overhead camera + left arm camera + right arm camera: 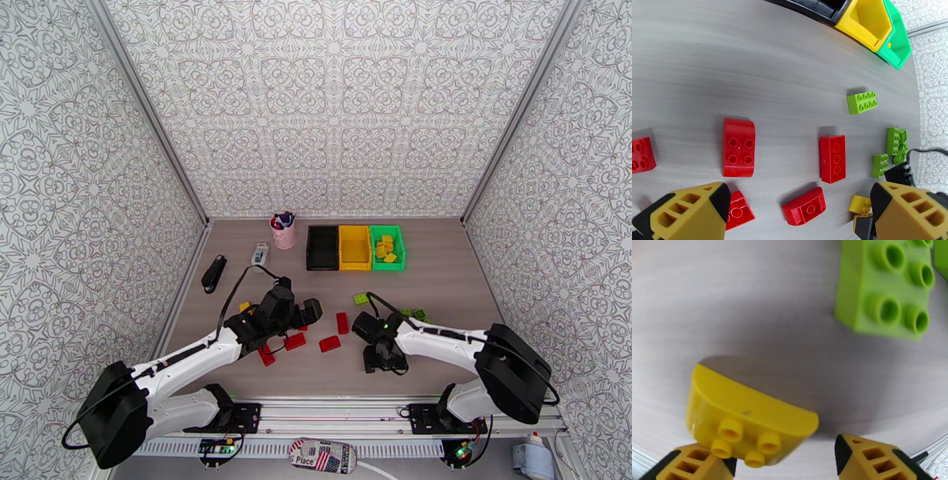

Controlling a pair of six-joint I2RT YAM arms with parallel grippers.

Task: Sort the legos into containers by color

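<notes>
Legos: five red lie before the wide-open left jaws, while the right jaws, unclosed, straddle one yellow brick.

Legos red, yellow, lt green; containers blk, yellow, green; table grey woodgrain; walls grey-white floral.

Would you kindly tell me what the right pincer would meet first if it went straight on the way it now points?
Probably the yellow rounded lego, which sits between the fingers of the right pincer on the table; depth is hard to judge.
</notes>
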